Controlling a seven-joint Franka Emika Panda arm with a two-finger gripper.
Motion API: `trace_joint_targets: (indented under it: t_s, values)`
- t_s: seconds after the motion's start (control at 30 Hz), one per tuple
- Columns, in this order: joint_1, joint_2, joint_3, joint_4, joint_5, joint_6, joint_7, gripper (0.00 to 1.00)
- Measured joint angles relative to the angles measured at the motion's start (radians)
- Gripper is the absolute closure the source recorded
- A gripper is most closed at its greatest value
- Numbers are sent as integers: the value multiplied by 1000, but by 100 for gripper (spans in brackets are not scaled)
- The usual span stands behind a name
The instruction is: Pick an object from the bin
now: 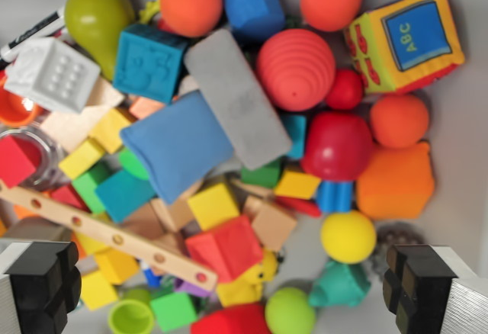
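Black finger pads of the tool (244,288) sit at the near left and near right corners, spread wide apart and holding nothing, above the bin (465,189) of toys. Between the fingers lie a green ball (290,311), a red block (226,247) and a yellow ball (348,236). A wooden strip with holes (107,235) runs across the near left. Farther off, a blue cushion (177,143) touches a grey foam block (236,97). A ribbed red ball (296,69) lies beyond, with an ABC cube (406,40) far right.
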Motion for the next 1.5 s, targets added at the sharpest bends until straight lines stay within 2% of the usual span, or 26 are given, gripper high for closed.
trace_joint_targets:
  t_s: [0.67,1.03,1.5]
  values:
    - [2,1,1,-8,0,5,-7,0]
    - [8,11,8,-41,0,43,-34,0]
    - [20,36,23,-100,2,118,-93,0]
